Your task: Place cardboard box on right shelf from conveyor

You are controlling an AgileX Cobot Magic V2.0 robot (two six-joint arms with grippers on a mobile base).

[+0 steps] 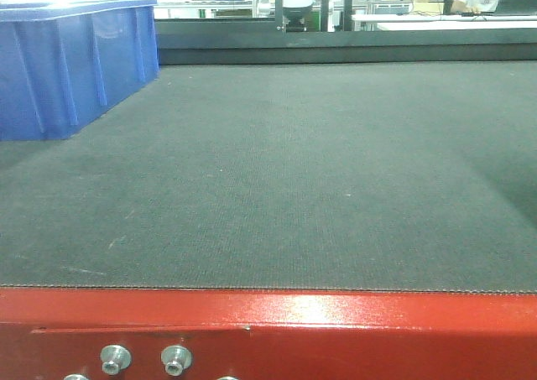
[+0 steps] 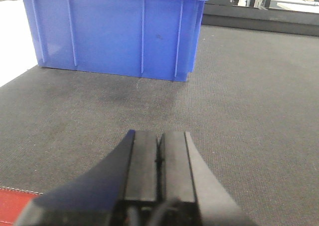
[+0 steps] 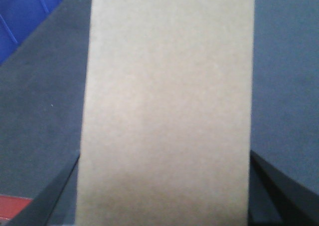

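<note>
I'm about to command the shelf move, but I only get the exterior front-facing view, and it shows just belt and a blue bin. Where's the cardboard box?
Observer: In the right wrist view the cardboard box fills the frame. It is held between the fingers of the right gripper, which flank both its sides.
Operator: What's around it?
Observer: The conveyor belt shows behind it on both sides, with a bit of the red frame edge at the lower left corner.
Operator: And the left arm?
Observer: In the left wrist view the left gripper is shut and empty, above the belt, pointing toward the blue bin.
</note>
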